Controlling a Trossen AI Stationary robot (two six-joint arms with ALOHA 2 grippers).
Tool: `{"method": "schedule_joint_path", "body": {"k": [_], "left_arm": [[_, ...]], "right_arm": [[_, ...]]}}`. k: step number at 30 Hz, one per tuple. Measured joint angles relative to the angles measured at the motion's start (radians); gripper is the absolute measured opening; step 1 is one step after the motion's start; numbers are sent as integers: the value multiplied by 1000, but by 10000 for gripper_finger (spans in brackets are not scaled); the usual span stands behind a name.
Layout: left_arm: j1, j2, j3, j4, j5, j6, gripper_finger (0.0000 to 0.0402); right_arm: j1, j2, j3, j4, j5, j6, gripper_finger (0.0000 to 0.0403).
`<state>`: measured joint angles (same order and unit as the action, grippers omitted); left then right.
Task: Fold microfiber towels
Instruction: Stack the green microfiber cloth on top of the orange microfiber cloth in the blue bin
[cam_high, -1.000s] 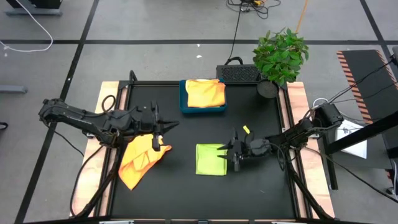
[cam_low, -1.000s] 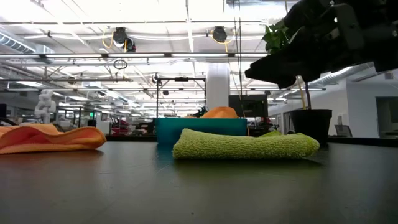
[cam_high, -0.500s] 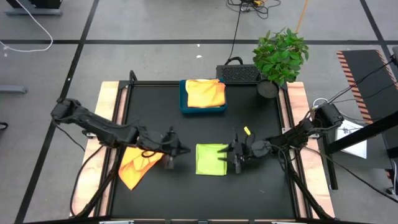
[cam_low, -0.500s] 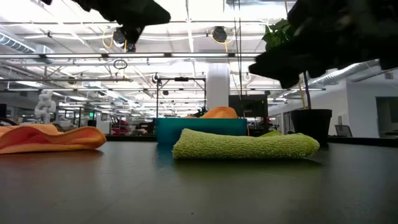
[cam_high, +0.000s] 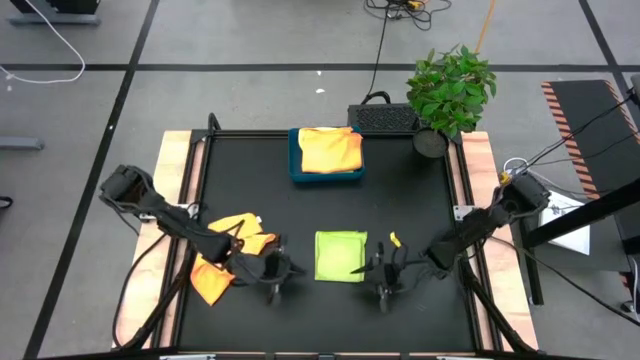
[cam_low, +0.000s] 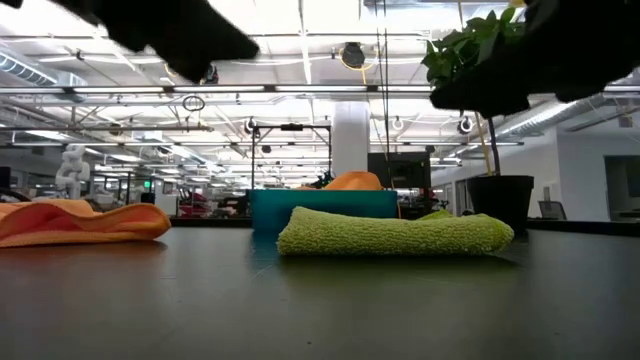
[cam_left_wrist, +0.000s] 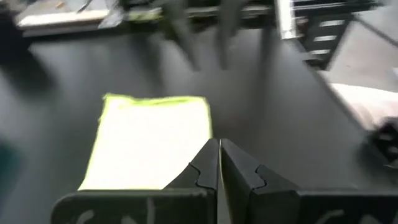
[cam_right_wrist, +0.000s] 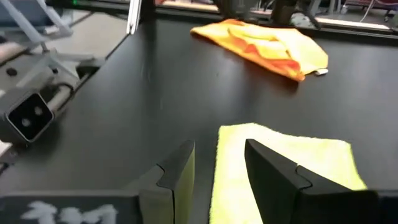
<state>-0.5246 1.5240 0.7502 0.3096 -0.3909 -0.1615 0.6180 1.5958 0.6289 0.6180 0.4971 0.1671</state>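
I have the folded lime green towel (cam_high: 341, 256) lying flat mid-surface, between my two arms. My left gripper (cam_high: 277, 271) sits just beside its left edge, jaws pressed closed and empty. My right gripper (cam_high: 381, 270) sits just off its right edge, jaws parted. The crumpled orange towel (cam_high: 228, 254) lies farther left.

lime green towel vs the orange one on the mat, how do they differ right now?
The lime green towel lies folded into a neat flat rectangle near the table's middle; the orange towel is crumpled and unfolded toward the left side. The green one sits between the left gripper and the right gripper; the orange one lies partly under the left arm. In the low view the green one shows an even thick roll, the orange an uneven heap. Neither is held, and both rest on the black mat.
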Motion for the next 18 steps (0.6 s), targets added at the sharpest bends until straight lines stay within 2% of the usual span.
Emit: {"method": "schedule_joint_path", "body": {"k": [5,10,15,18], "left_arm": [[14,90,0,2,-31,-112,19],[21,146,0,7,-31,-124,19],[32,167,0,37,-34,-138,19],[44,182,0,50,-33,-129,19]], "right_arm": [[-10,100,22,34,-1,-14,132],[-67,156,25,126,21,-15,132],[-131,159,73,21,-106,15,145],[-139,158,109,-34,-110,30,160]]}}
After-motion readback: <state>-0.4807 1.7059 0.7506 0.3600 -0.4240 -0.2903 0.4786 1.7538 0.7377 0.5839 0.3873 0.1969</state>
